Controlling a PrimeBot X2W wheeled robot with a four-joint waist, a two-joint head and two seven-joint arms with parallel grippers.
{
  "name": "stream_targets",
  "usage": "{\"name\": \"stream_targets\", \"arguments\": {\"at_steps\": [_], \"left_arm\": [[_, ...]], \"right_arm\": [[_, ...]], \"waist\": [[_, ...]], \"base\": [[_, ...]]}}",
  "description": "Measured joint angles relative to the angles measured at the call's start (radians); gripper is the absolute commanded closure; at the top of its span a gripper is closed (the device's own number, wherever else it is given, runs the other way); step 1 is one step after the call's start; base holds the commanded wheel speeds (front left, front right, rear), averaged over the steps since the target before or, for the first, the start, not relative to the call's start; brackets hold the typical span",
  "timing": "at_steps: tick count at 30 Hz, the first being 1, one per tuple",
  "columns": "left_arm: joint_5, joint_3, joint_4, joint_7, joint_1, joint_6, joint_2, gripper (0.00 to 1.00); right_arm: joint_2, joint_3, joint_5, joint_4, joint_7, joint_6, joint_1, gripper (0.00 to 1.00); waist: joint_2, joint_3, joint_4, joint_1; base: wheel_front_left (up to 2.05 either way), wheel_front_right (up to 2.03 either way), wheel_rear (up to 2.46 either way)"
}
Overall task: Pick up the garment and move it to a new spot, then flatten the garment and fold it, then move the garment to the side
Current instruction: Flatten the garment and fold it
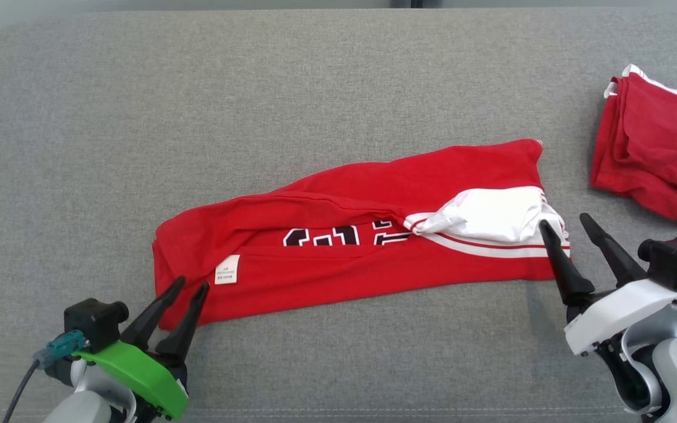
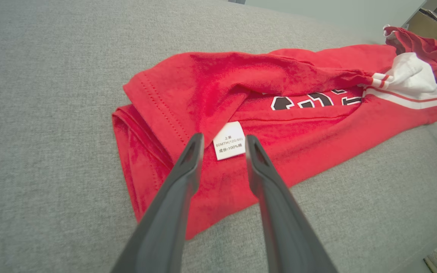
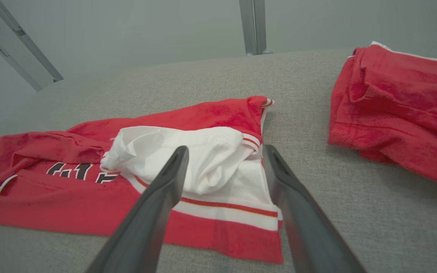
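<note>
1. Lying across the grey upholstered surface (image 1: 138, 117) between the 2 grippers is 1 red jersey (image 1: 344, 194), folded into a long band.
2. Its near-left corner sits under the tips of the left gripper (image 1: 193, 283). Its white-striped end sits under the tips of the right gripper (image 1: 562, 220).
3. The left gripper, on a green mount, has its 2 dark fingers a little apart with nothing between them. I cannot tell whether the tips touch the cloth.
4. In the left wrist view, 1 white care label (image 2: 230, 141) lies just past the fingertips of the left gripper (image 2: 224, 137), in line with the gap. The jersey's stitched hem runs off to the left of the left finger.
5. The right gripper, on a white mount, has its 2 fingers spread wider, also with nothing between them.
6. In the right wrist view, 1 crumpled white sleeve (image 3: 173, 151) bunches just ahead of the right gripper (image 3: 225, 148). A white band with 1 red stripe passes beneath the fingers.
7. Black-and-white lettering (image 1: 338, 236), partly covered by a fold, shows between the label and the sleeve.
8. A 2nd red garment (image 1: 656, 158), rumpled and with a white edge, lies beyond and to the right of the right gripper, well apart from the jersey.
</note>
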Motion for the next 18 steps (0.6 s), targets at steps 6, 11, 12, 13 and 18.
{"name": "stream_targets", "arguments": {"at_steps": [6,11,12,13,18], "left_arm": [[0.007,0.14,-0.025,0.0,0.016,0.001,-0.047,0.4],[0.056,0.234,-0.085,0.0,0.016,0.027,-0.097,0.34],[0.065,0.246,-0.096,0.0,0.016,0.029,-0.107,0.34],[0.075,0.256,-0.106,0.0,0.016,0.036,-0.115,0.33],[0.11,0.299,-0.14,-0.002,0.024,0.044,-0.139,0.34]], "right_arm": [[-0.012,-0.039,0.036,0.076,0.065,-0.009,-0.058,0.0],[-0.012,-0.053,0.07,0.158,0.117,-0.011,-0.095,0.0],[-0.013,-0.053,0.07,0.174,0.127,-0.011,-0.102,0.0],[-0.013,-0.054,0.072,0.189,0.137,-0.015,-0.107,0.0],[0.001,-0.055,0.095,0.273,0.173,-0.018,-0.16,0.0]], "waist": [[0.0,-0.004,0.01,0.0],[0.0,-0.003,0.036,0.0],[0.0,-0.003,0.043,0.0],[0.0,-0.002,0.05,0.0],[0.0,0.007,0.087,0.0]], "base": [[0.0,0.0,0.0],[0.0,0.0,0.0],[0.0,0.0,0.0],[0.0,0.0,0.0],[0.0,0.0,0.0]]}}
